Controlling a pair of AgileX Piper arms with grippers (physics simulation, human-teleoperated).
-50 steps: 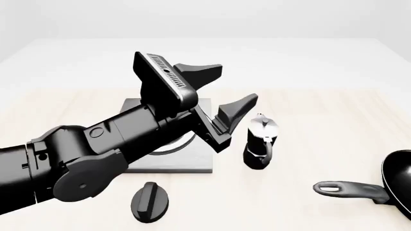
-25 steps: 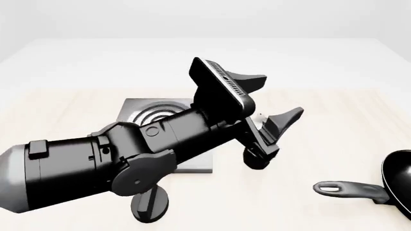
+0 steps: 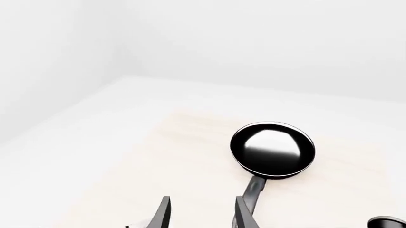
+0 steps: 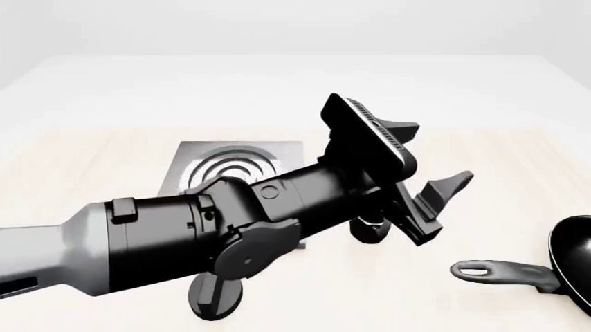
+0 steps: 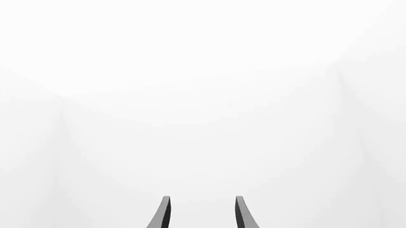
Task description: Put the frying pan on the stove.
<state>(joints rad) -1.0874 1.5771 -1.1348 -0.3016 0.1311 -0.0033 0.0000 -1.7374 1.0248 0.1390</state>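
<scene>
One frying pan [image 4: 574, 254], one stove [image 4: 231, 162], one moka pot [image 4: 369, 228] and one black knob [image 4: 214, 296] share the surface [image 4: 102, 111].

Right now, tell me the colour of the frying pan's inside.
Glossy black with a pale reflection, on the frying pan; the left wrist view shows it best.

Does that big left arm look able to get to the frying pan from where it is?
Probably yes. The left end effector is open and aimed toward the frying pan, whose handle lies on bare table with nothing between them. The moka pot sits under the arm, not ahead.
</scene>
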